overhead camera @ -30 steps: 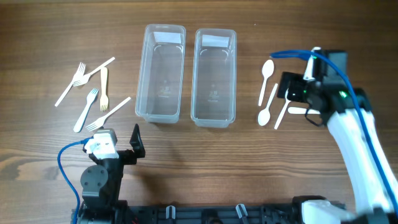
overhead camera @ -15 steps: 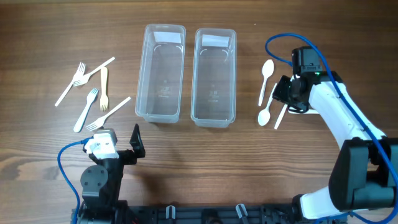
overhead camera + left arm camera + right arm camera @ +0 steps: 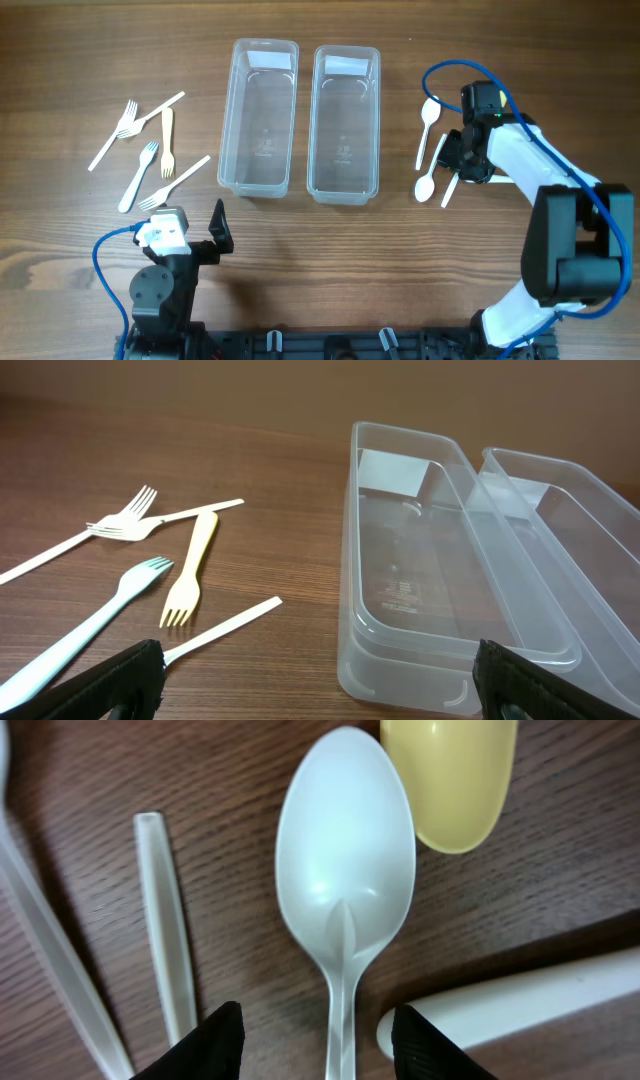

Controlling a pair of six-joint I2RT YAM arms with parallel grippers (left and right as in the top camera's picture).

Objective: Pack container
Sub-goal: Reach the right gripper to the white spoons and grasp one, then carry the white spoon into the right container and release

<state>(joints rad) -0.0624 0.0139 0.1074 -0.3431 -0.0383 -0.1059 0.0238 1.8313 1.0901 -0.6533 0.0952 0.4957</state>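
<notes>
The right tool (image 3: 322, 1042) is set half-spread astride the handle of the white spoon (image 3: 345, 870), and neither finger is seen touching it. The spoon is laid flat on the bench (image 3: 120, 780), its bowl beside a yellow spoon (image 3: 455, 780), to the right of the empty containers (image 3: 313, 120). It is judged light, thin, slick and springy, so the handle is best pinched near the neck.

Bright, even light; soft shadows; sheen on spoon (image 3: 345, 870)
</notes>
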